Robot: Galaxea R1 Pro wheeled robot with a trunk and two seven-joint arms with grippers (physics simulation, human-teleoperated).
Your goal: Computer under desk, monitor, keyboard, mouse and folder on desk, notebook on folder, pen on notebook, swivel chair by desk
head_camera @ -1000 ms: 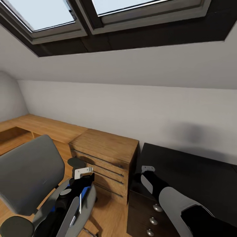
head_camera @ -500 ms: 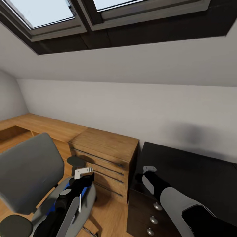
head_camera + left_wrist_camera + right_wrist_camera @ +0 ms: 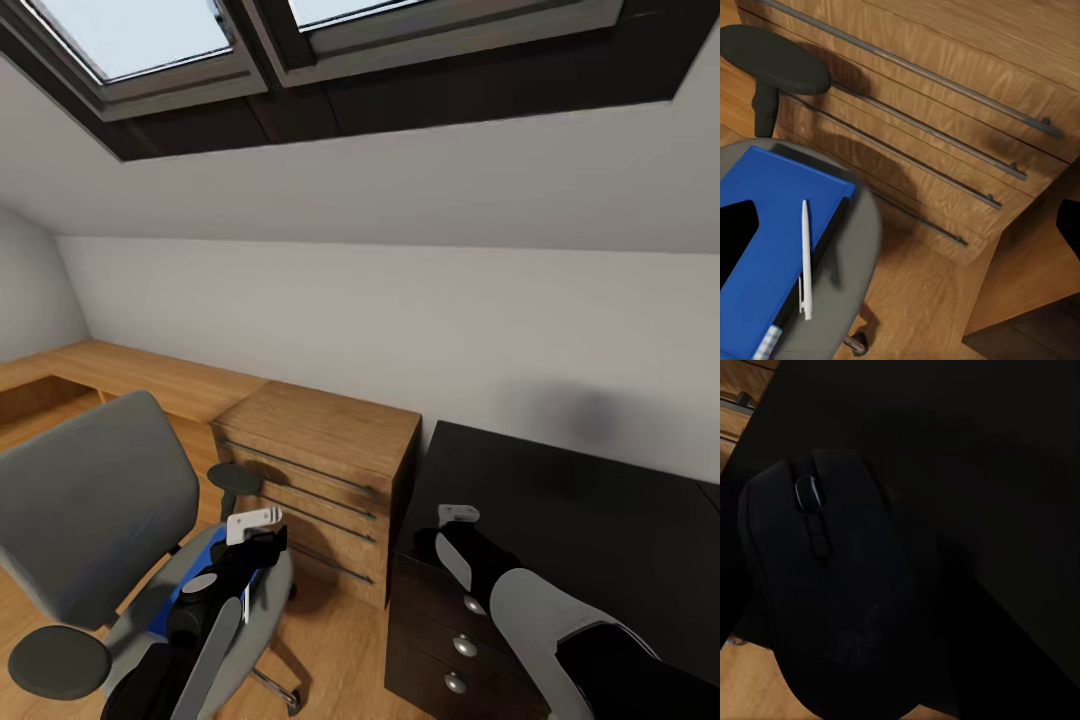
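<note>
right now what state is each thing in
folder: flat on the chair seat
pen: lying on the folder
chair: on the floor beside the wooden drawers
wooden drawers: all shut
mouse: close under the right wrist camera, by the black cabinet

You face a sloped white wall (image 3: 400,300) under skylights (image 3: 130,40); a wooden drawer chest (image 3: 320,480) stands left of a dark knobbed cabinet (image 3: 450,640) on wood flooring (image 3: 340,650).
</note>
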